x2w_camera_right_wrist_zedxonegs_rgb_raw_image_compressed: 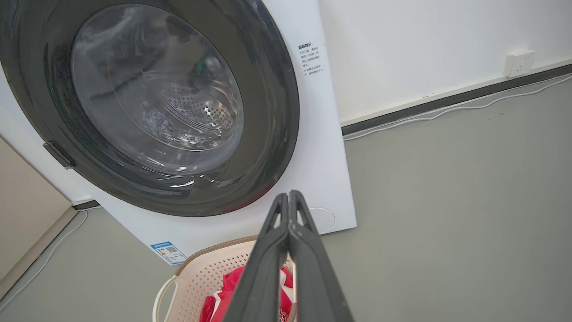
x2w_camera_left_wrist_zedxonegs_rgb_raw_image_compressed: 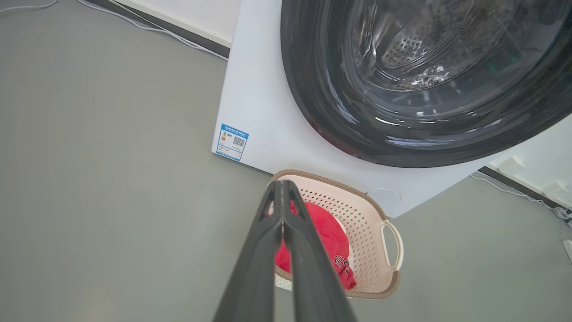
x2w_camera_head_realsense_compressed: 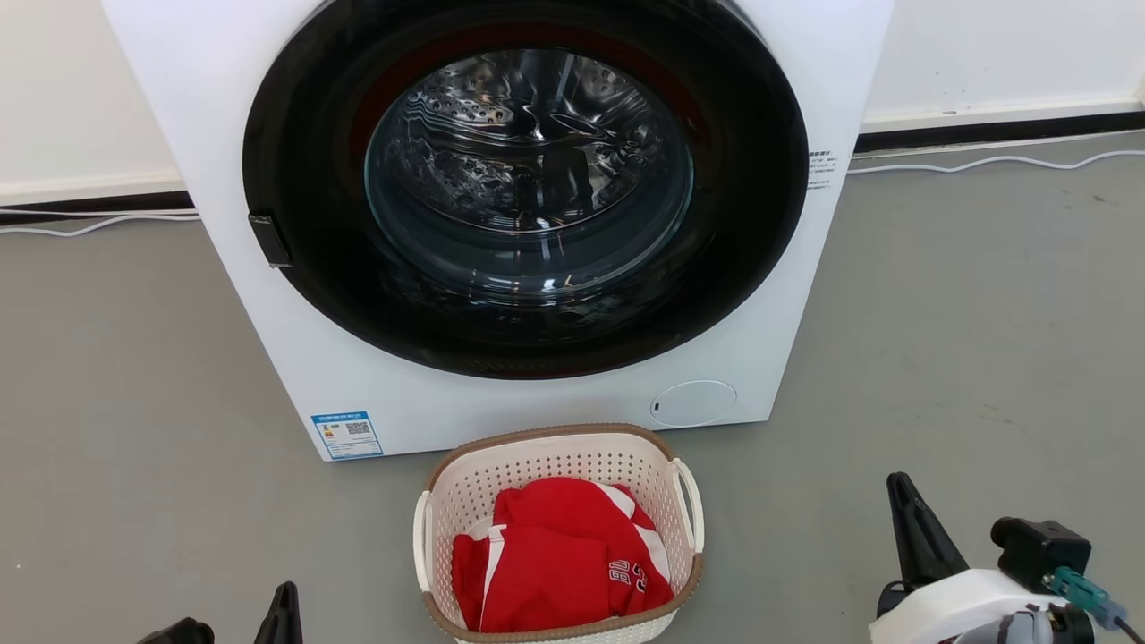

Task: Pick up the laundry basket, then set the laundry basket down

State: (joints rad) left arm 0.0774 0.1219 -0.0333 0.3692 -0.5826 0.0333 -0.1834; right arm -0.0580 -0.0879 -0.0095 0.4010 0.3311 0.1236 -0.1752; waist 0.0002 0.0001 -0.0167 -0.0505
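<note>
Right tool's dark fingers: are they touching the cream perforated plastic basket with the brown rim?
Apart. The head view shows bare grey floor between the right tool and the cream perforated basket.

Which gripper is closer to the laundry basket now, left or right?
Left, it seems. The left gripper, shut, is off the laundry basket's left side, not touching it; the right gripper, also shut, stands farther out on its right side.

Closed left gripper, its dark fingers pressed together tip to tip, gripped nothing, right gripper likewise stood closed and empty, pale wrist behind it.
</note>
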